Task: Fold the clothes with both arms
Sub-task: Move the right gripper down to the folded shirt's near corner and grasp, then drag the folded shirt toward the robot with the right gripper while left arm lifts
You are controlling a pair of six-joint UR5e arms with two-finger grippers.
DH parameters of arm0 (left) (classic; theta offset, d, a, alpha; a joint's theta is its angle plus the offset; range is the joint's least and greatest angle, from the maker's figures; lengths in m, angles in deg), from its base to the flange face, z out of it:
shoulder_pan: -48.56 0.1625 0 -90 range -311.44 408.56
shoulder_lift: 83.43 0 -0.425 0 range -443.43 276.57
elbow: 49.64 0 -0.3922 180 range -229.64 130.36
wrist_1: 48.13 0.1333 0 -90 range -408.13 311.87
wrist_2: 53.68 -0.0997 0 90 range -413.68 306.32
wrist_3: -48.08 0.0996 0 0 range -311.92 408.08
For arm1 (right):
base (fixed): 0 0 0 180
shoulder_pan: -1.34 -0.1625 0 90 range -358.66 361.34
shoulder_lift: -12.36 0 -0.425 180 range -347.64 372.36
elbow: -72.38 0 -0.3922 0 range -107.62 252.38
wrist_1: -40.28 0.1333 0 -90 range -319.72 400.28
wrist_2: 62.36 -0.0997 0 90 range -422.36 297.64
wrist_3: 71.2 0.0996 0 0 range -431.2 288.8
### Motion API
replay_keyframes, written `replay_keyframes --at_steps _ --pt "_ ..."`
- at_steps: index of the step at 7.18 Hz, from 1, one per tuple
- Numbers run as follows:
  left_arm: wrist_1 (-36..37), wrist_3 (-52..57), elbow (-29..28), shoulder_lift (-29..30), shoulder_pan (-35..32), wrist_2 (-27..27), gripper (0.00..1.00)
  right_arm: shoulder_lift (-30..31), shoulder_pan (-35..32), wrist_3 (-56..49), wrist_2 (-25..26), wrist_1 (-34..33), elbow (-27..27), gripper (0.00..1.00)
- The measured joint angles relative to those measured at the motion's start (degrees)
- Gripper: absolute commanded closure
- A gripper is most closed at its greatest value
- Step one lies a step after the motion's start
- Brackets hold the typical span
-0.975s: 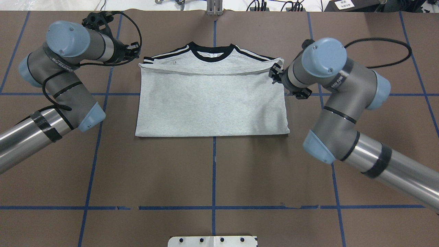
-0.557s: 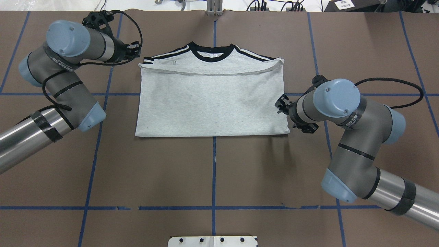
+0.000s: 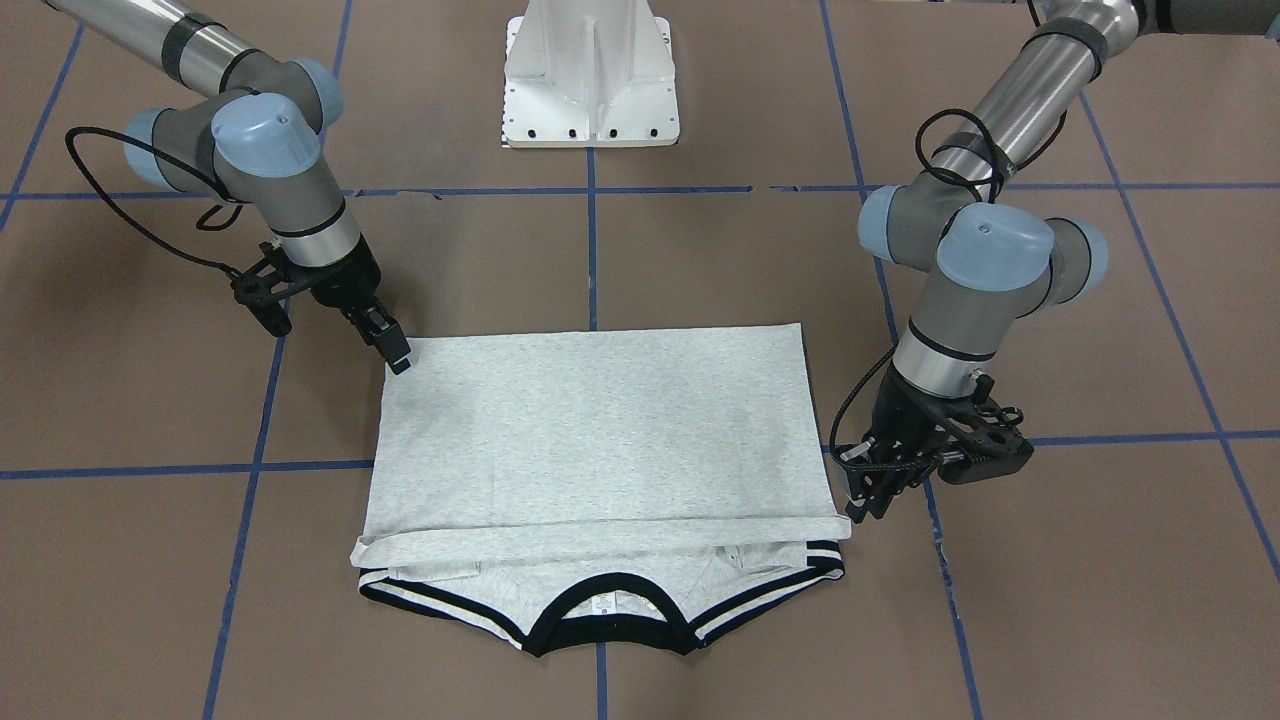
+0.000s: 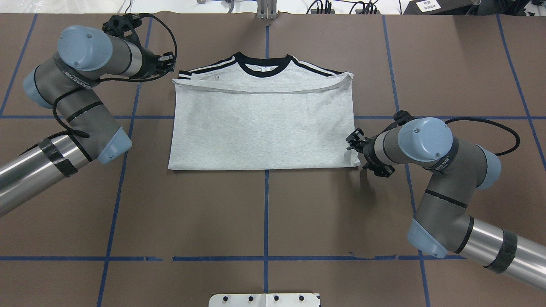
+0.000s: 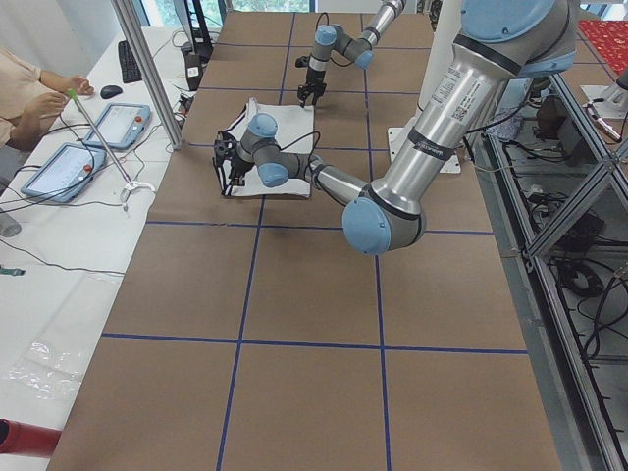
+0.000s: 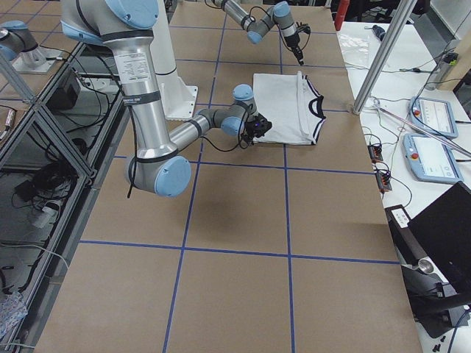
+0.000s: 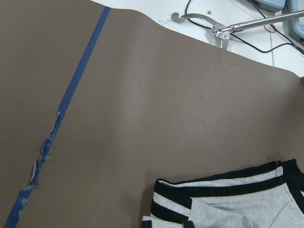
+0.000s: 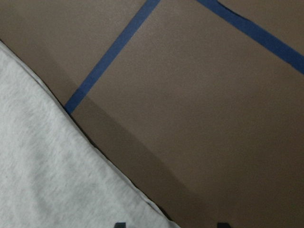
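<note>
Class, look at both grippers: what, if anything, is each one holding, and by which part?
Nothing looks held. The shirt lies flat; the right gripper is open at a folded corner, and the left gripper is beside its sleeve, grip unclear.

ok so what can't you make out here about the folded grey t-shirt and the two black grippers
Left black gripper: open or shut is unclear; it is a dark jumble in the front-facing view, and only the fingertips show in its wrist view.
Light heather-grey T-shirt: whatever lies under its folded-over lower panel is covered in every view.
Right black gripper: its fingertips are cut off by the wrist view's bottom edge, so contact with the shirt is unclear.
</note>
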Motion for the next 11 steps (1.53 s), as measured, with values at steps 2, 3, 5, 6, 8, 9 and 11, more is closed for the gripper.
replay_keyframes --at_steps 2,3,5,6,8,9,11 --pt "0.06 -0.02 0.0 0.0 0.0 0.0 0.66 0.07 0.05 1.27 -0.15 1.11 -0.34 1.0" --pt "0.09 -0.02 0.0 0.01 0.0 -0.02 0.66 0.18 0.07 1.68 -0.27 1.21 0.0 1.0" --pt "0.15 -0.08 0.06 0.04 0.0 -0.06 0.66 0.42 0.06 1.91 -0.4 1.21 0.91 1.0" --pt "0.13 -0.12 0.07 0.05 0.0 -0.03 0.66 1.08 0.1 1.93 -0.51 1.05 2.21 1.0" --pt "0.02 -0.31 0.57 0.11 0.0 0.05 0.66 4.53 1.27 3.01 -1.97 0.56 7.92 1.0" --pt "0.04 -0.49 2.04 0.03 0.07 0.24 0.6 7.4 4.0 4.18 -2.4 0.01 12.23 1.0" --pt "0.5 -0.78 6.88 -0.72 0.56 2.58 0.36 14.97 13.15 4.98 -2.71 -1.37 22.22 1.0"
